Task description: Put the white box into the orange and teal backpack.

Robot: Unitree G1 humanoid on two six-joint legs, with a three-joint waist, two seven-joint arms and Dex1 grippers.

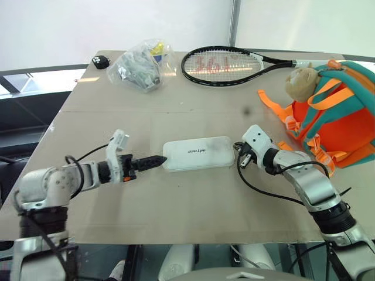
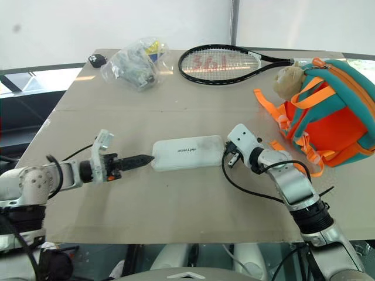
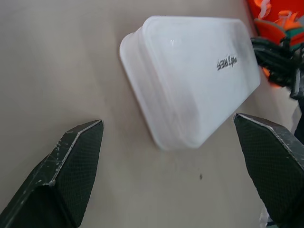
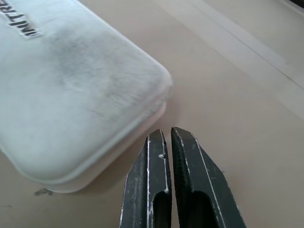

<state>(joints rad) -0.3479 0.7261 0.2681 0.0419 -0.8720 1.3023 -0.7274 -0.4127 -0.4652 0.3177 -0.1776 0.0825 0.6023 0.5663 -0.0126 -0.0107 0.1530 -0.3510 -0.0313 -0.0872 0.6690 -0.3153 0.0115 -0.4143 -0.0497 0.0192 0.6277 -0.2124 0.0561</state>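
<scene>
You see one white box (image 1: 198, 153), flat, round-cornered, smudged grey, and one backpack (image 1: 337, 114) far right; left gripper (image 3: 173, 156) released, right gripper (image 4: 167, 142) clenched empty.

Both arms reach inward, angled slightly down. The left gripper (image 3: 171, 137) has its fingers spread wide, while the right gripper (image 4: 167, 135) has its fingers pressed together, holding nothing.

Arms: silver-grey rounded metal segments, black joint collars. Black cables loop loose along both forearms. White blocky housing at each wrist. Left pincer (image 1: 157, 160): black tapered fingers, crosshatch-textured pads, scuffed edges. Right pincer (image 4: 168, 135): same black fingers, scratched, pale nicks.
</scene>
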